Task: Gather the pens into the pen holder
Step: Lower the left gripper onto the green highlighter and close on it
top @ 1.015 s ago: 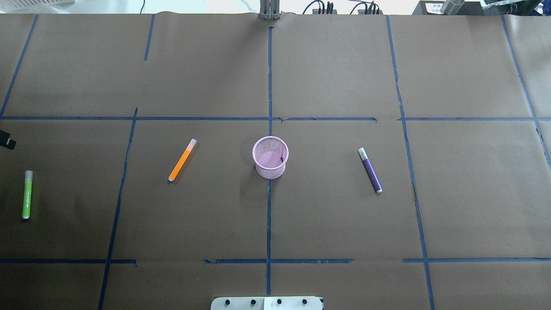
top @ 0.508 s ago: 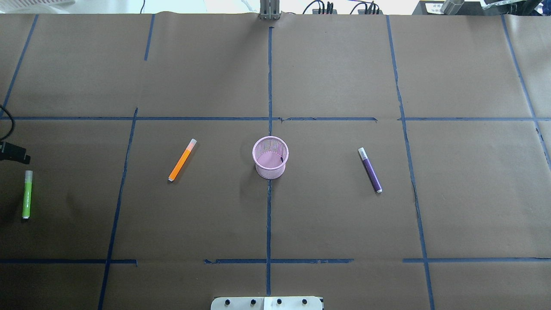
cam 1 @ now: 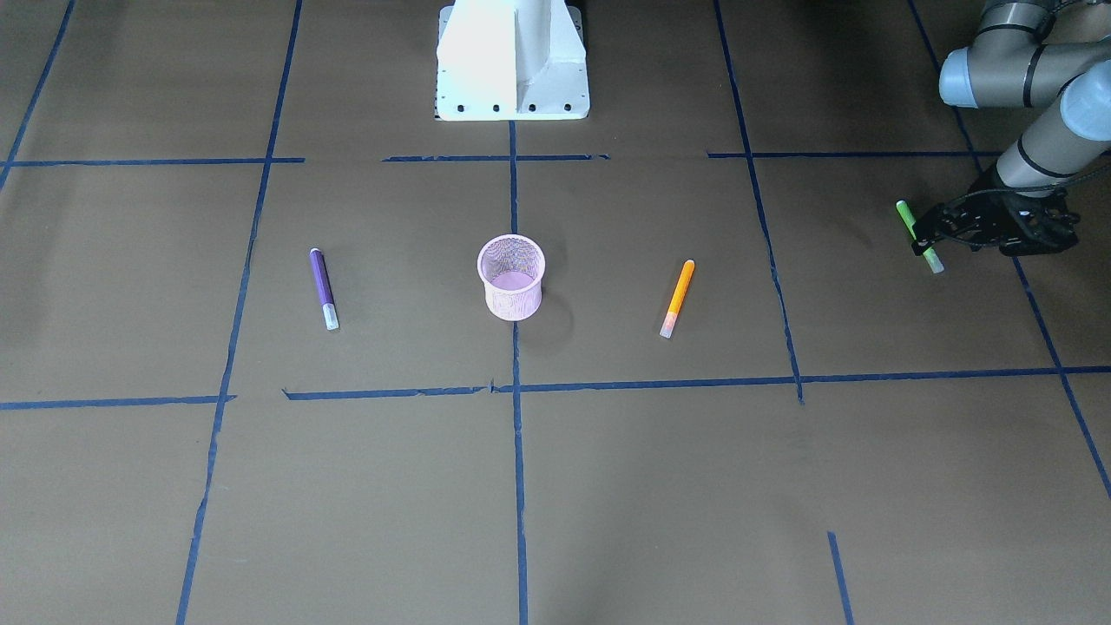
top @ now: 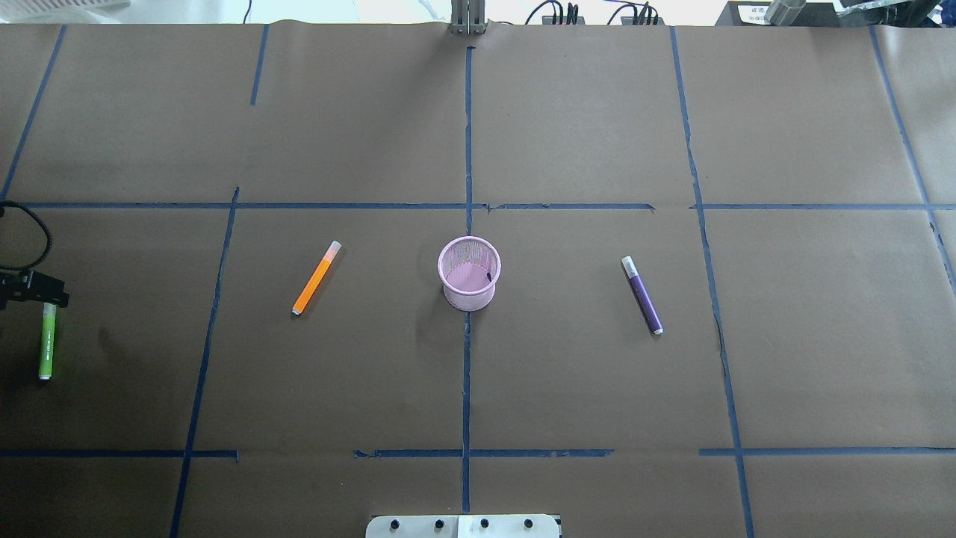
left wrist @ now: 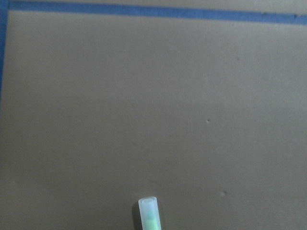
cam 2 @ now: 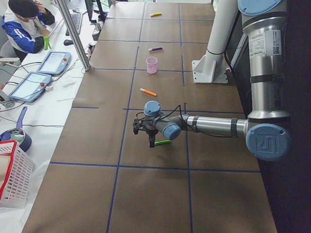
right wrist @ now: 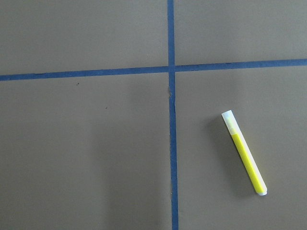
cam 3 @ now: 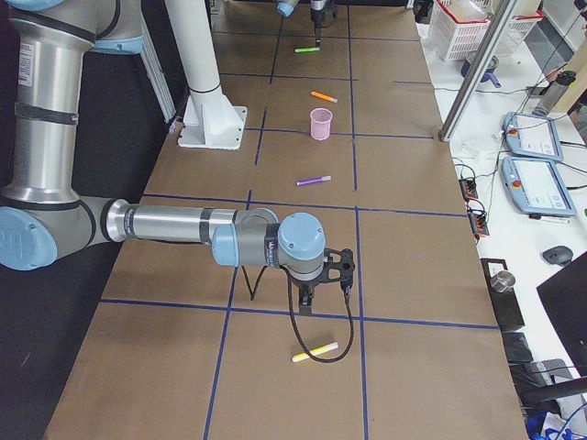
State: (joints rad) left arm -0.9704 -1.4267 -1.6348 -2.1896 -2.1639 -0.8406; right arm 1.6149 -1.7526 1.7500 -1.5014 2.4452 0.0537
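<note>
Tabletop [top: 597, 134]: brown paper, blue tape grid.

Left claw [cam 1: 920, 239]: far right of the front-facing view, over the cap end of the green pen [top: 47, 340]. Fingers look parted, nothing held.

Right claw [cam 3: 310, 298]: lower centre of the right-side view, near a yellow pen [cam 3: 315, 351]. Opening cannot be told.

Pen holder [top: 469, 273]: upright at overhead centre.

Orange pen [top: 317, 278] lies flat left of it and purple pen [top: 642, 295] right, both well apart from it.
</note>
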